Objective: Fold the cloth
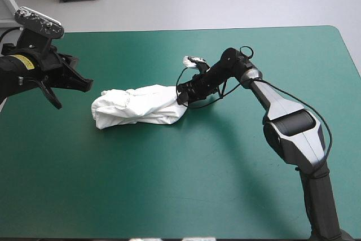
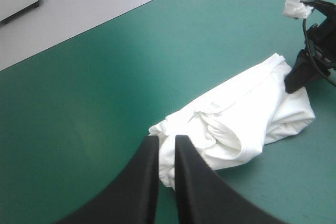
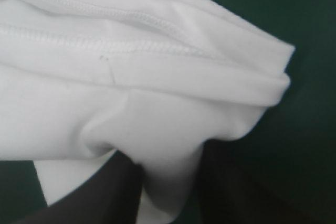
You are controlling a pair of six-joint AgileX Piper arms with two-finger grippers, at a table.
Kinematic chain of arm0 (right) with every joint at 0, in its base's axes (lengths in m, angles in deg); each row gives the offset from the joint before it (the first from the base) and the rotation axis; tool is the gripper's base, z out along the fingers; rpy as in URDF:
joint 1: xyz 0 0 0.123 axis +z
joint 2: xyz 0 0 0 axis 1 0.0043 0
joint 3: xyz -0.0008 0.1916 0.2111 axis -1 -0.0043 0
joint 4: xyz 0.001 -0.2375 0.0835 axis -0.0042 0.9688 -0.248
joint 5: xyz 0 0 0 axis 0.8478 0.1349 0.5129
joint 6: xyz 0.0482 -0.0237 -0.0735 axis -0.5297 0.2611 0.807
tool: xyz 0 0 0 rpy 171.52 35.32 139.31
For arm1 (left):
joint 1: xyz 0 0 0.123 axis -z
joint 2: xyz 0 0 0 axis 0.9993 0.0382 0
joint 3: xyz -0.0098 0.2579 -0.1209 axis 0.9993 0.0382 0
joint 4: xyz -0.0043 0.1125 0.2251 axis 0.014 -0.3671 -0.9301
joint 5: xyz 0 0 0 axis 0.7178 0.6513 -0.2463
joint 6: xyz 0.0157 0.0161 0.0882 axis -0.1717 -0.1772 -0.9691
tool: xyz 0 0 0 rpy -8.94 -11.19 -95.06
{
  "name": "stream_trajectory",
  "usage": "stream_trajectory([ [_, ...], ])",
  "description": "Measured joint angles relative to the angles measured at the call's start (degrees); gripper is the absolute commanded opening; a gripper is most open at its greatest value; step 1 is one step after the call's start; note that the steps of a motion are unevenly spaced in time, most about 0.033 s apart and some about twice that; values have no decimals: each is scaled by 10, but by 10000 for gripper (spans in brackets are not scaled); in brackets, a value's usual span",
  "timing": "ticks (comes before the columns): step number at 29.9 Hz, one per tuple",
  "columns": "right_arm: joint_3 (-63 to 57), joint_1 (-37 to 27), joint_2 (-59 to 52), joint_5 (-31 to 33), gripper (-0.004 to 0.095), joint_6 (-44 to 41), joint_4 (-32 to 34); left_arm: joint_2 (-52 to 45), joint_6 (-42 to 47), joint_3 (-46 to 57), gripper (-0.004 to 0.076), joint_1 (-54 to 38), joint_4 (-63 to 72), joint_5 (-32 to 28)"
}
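My right gripper point(image 1: 181, 95) is clamped on the T-shirt point(image 1: 138, 106) at its 3 o'clock end, where fabric hides the fingertips from the wrist camera. The T-shirt lies bundled just left of centre, with bare cover point(image 1: 197, 184) all round. At 9 o'clock my left gripper point(image 2: 163, 140) hovers clenched on nothing, clear of the T-shirt.

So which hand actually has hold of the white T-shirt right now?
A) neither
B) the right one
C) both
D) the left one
B: the right hand is pinched on the end of the T-shirt nearest it, and its own wrist view shows the cloth caught in its grip. The left hand hangs off to the side of the heap, touching nothing.
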Motion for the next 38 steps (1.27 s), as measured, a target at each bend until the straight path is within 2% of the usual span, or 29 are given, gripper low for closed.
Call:
stream_trajectory([
  [1,0,0,2,0,-14,8,1,0,0,0,85,0,0,0],
  [8,8,2,4,3,-9,26,30,-2,1,0,85,0,1,-1],
  [16,25,-10,-25,36,-9,-5,170,-18,4,1,85,0,8,-1],
  [24,-28,-91,-106,43,-9,-24,248,-18,4,1,85,31,11,-1],
  [38,-302,-275,-333,39,-13,-27,352,-18,4,1,85,79,11,-1],
])
